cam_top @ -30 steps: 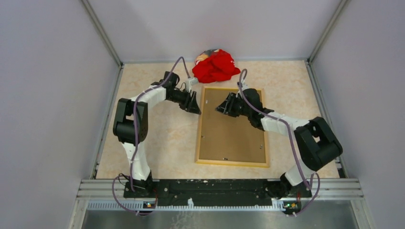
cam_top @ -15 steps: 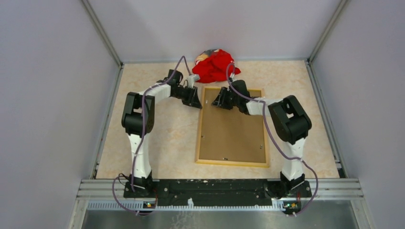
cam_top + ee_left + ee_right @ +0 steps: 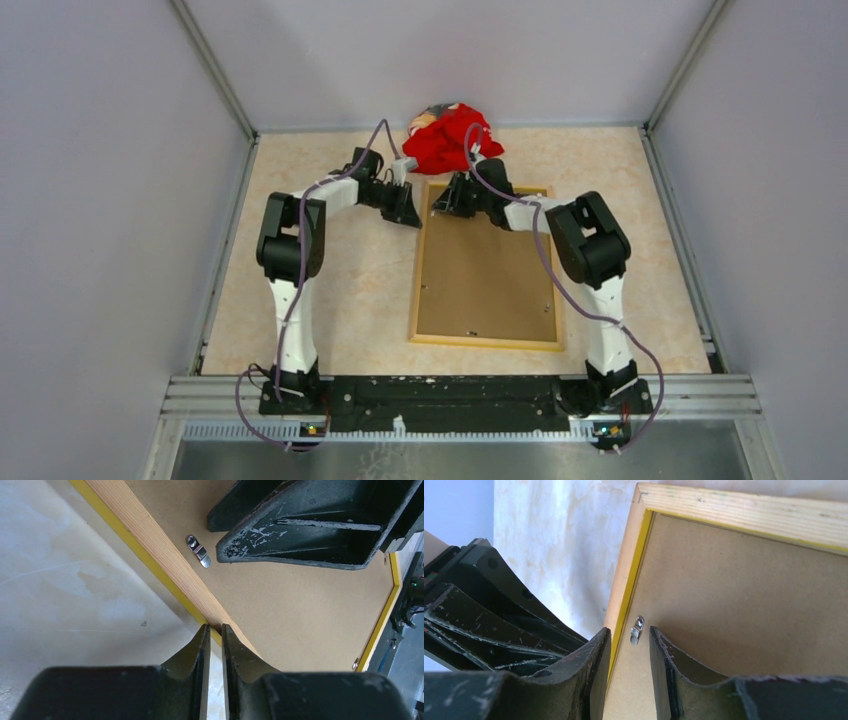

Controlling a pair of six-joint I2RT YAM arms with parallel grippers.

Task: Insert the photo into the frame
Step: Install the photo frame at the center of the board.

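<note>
At the far left corner of the frame (image 3: 413, 290), the left gripper (image 3: 213, 627) has drawn its jaws nearly together over the wooden rail, only a slit left; whether they nip it I cannot tell; the right gripper (image 3: 630, 635) has come up from mid-panel to that same corner, fingers apart astride a small metal clip (image 3: 637, 629). The frame lies face down holding the brown backing panel (image 3: 485, 280); the photo is nowhere visible, so the work looks to be the fastening, not yet the print.

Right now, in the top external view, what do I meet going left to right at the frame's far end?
In order: left arm's elbow, left tool, right tool, right arm's elbow. The frame and red cloth overlap these, so omitted.
</note>
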